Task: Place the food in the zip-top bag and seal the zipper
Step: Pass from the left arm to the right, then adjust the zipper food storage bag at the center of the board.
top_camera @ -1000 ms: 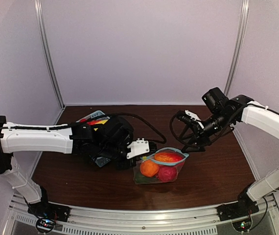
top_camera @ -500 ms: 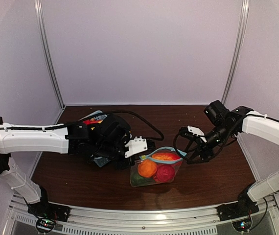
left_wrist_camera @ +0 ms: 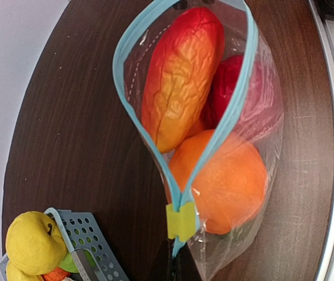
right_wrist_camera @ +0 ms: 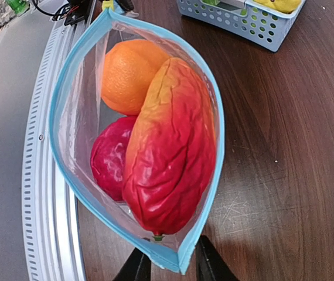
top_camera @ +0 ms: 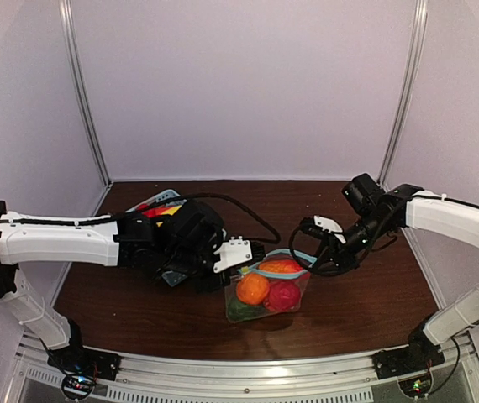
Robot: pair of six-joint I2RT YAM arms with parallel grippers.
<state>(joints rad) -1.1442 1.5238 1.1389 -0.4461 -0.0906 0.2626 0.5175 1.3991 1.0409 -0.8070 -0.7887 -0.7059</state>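
The zip-top bag (top_camera: 266,295) stands on the table with its mouth gaping. Inside lies food: an orange (left_wrist_camera: 225,181), a long red-orange fruit (right_wrist_camera: 173,152) and a dark red one (right_wrist_camera: 111,158). The zipper (left_wrist_camera: 126,88) is parted along most of its length. A yellow slider (left_wrist_camera: 181,221) sits at its left end. My left gripper (left_wrist_camera: 176,270) is shut on the strip just behind the slider. My right gripper (right_wrist_camera: 173,270) straddles the bag's other corner, with its jaws narrow and a small gap still showing.
A light-blue lattice basket (left_wrist_camera: 88,246) stands behind my left arm. It holds a yellow fruit (left_wrist_camera: 32,243) and other toy food. The metal rail (right_wrist_camera: 44,222) at the table's near edge runs close to the bag. A black cable (top_camera: 248,210) loops across the back of the table.
My right gripper came down and left to the bag's right corner, and its jaws narrowed sharply. The bag shifted slightly. My left gripper kept its hold.
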